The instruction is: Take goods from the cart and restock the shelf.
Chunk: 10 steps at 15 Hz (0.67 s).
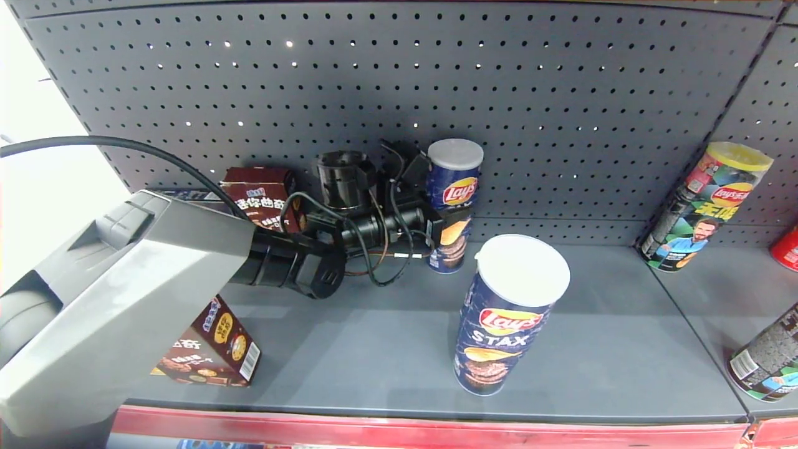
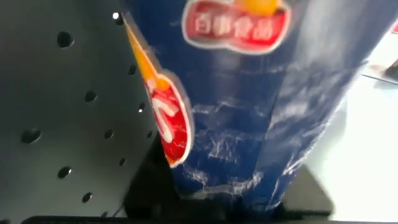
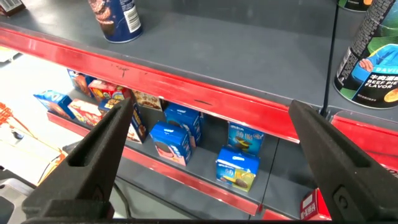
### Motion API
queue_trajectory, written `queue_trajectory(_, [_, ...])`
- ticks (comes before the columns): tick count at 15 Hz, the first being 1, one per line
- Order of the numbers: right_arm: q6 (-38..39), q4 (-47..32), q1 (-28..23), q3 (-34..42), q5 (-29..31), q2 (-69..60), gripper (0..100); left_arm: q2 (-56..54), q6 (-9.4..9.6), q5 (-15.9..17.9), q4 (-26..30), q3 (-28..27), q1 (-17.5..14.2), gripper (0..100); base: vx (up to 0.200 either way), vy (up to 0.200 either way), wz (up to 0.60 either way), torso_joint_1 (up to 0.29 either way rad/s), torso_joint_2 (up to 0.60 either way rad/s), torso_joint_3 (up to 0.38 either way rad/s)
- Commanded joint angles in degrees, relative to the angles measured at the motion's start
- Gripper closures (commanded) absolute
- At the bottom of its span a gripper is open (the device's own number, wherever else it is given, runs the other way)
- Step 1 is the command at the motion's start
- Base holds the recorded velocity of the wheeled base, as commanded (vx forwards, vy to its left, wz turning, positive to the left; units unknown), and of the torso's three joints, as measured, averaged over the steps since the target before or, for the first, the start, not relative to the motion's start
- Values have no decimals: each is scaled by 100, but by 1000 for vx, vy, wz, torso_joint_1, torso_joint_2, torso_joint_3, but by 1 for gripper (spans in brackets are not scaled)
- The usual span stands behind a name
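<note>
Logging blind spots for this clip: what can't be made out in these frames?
Head view: the left arm covers part of the front brown box; the red item is cut off by the edge.
Left wrist view: the can is blurred, both ends out of frame.
Right wrist view: the blue boxes below are too small to identify.

Blue cans (image 1: 506,324) (image 1: 455,181), green cans (image 1: 698,212) (image 1: 770,362), boxes (image 1: 215,349) (image 1: 262,193) (brown) — two each

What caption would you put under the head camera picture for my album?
Left gripper beside a blue chip can upright at the back of the shelf.
</note>
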<state>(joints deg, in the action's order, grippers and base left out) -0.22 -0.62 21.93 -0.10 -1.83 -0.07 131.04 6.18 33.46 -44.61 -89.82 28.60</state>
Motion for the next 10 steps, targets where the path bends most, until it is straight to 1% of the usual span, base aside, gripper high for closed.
queue_trajectory(1, [-4,1,4,1,-2,7,0,36,-3,2,22,-36,5,0,0,0,0,0,0,0])
queue_trajectory(3, [-4,1,4,-8,-2,7,0,-69,-3,2,84,52,-3,0,0,0,0,0,0,0])
queue_trajectory(5, [4,1,4,1,-2,7,0,-439,-20,-6,119,378,-21,0,0,0,0,0,0,0])
queue_trajectory(7, [4,1,4,1,-2,7,0,-439,-20,-6,119,378,-21,0,0,0,0,0,0,0])
queue_trajectory(8, [4,1,4,1,-2,7,0,-896,-12,-50,119,1028,-56,0,0,0,0,0,0,0])
queue_trajectory(9, [-4,1,4,1,-2,7,0,-1115,-12,-50,128,1309,-127,0,0,0,0,0,0,0])
queue_trajectory(10, [-4,1,4,1,-2,7,0,-1282,-3,-50,224,1467,-153,0,0,0,0,0,0,0])
